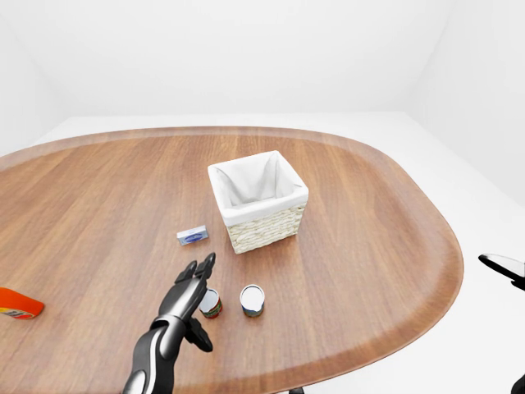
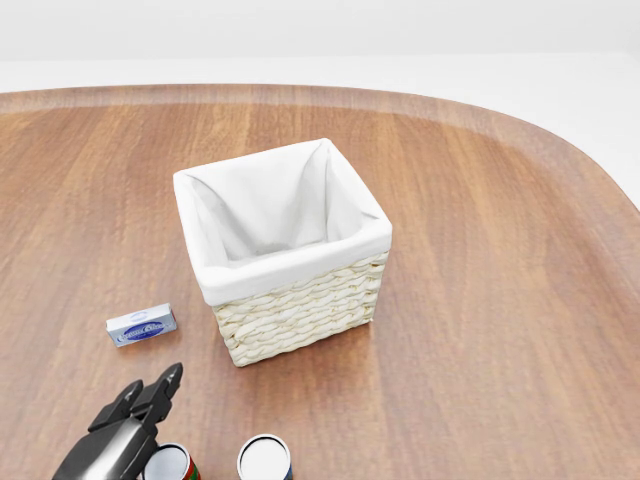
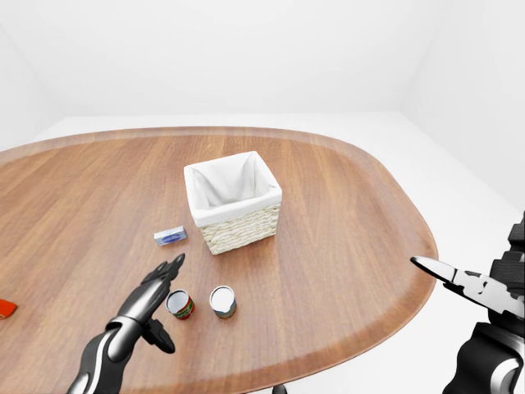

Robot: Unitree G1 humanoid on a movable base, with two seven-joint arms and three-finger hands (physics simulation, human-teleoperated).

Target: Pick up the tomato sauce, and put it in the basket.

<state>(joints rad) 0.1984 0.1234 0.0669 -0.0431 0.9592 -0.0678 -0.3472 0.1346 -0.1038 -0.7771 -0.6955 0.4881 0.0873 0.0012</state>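
Wood-grained and oval, the bench [image 1: 369, 246] fills most of both eye views, with white walls and floor around it. Near its middle stands the wicker basket [image 1: 264, 225], square, lined with white cloth that folds over its rim; nothing shows inside it in the head view.

Next in size, the left robot hand [image 3: 156, 289] reaches in from the lower left over the near part of the bench, its dark fingers spread apart and pointing toward the basket, closed on nothing. It hangs just left of and partly over the tomato sauce can; whether it touches the can cannot be told. The right robot hand [image 3: 459, 281] shows at the right edge of the right-eye view, off the bench's right rim and well apart from everything on it, with its fingers apart and holding nothing.

Two cans stand upright on the near side of the basket, side by side and close but apart. The tomato sauce can [image 3: 180, 304], with a red and green label and a pale top, is the left one; the second can [image 3: 222, 301], with a white top and dark label, stands to its right.

An orange-red packet [image 1: 18, 303] lies at the far left edge, partly cut off.

Smallest, a blue and white box [image 2: 142, 325] lies flat just left of the basket.
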